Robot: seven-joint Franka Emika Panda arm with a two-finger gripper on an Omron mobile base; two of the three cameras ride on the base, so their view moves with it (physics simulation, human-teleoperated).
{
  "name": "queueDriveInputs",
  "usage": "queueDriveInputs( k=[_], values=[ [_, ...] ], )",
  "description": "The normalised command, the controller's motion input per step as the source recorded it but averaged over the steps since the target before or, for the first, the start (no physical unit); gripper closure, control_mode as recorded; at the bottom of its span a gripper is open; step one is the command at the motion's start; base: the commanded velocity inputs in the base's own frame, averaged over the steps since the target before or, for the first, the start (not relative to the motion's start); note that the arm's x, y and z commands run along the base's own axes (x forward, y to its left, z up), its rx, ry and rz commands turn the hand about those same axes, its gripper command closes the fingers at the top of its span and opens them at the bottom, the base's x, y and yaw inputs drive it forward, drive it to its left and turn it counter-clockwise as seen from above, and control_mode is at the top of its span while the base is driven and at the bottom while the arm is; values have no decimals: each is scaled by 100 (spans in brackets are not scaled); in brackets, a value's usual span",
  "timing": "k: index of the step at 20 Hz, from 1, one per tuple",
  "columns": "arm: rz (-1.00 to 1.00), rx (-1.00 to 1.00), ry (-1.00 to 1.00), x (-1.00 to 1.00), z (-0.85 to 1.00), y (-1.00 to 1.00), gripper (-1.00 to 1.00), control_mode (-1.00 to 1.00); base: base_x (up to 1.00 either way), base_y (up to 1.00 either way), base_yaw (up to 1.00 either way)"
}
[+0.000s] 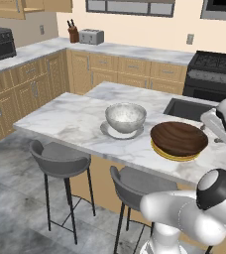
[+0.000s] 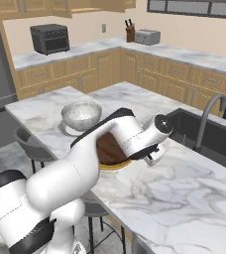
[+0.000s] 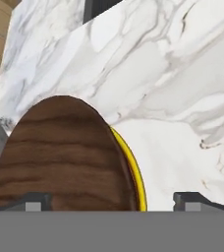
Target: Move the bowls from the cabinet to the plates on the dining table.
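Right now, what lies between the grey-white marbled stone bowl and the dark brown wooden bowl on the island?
Only bare marble top separates the stone bowl from the wooden bowl, seen in the left base view.

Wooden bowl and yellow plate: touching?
Touching. The left base view shows the wooden bowl sitting directly on the yellow plate, no gap.

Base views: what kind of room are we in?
A rendered home kitchen, most likely: marble island with stools, a sink with faucet, black stove, toaster and tan cabinets along the walls.
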Motion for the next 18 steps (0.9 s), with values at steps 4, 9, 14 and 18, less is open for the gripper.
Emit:
queueDriveInputs(
  k=[4, 9, 14, 18],
  values=[
    [0, 4, -4, -27, 33, -15, -100, -100, 0, 0, 0],
    [0, 1, -9, -41, 28, -3, -100, -100, 0, 0, 0],
    [0, -3, -12, -55, 33, 0, -100, -100, 0, 0, 0],
    [0, 0, -4, -62, 34, -10, -100, -100, 0, 0, 0]
  ],
)
